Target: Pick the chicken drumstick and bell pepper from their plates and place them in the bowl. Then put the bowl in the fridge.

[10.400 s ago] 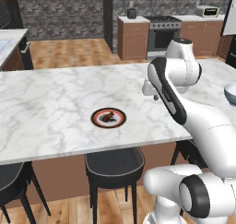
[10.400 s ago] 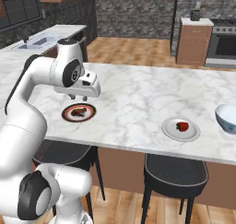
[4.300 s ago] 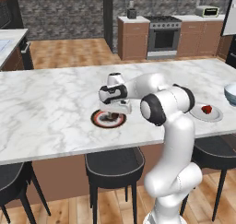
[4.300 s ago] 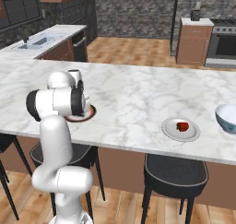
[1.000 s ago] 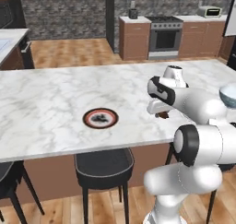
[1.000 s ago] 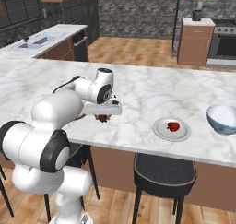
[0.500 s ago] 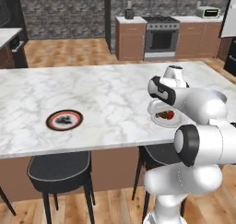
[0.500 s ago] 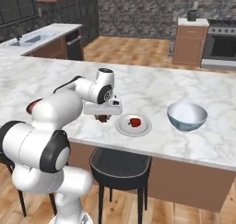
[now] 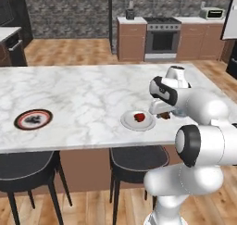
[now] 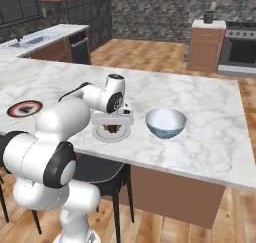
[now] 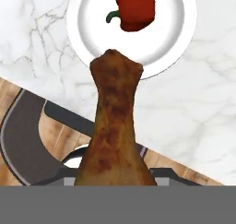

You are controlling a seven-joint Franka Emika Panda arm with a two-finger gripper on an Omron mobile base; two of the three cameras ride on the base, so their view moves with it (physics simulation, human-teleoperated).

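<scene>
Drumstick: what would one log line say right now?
gripper: shut on drumstick | held above counter edge, beside white plate | pepper: on plate | bowl: empty

I can read no text, label, brand, number or sign anywhere I look.

We note: white marble bench [image 9: 83, 94], black stools [image 9: 139, 157] beneath, wood plank floor [image 9: 69, 53], dark stone wall [image 9: 65, 11], brown cabinets [image 9: 132, 41], steel oven [image 9: 162, 40] at far side.
</scene>
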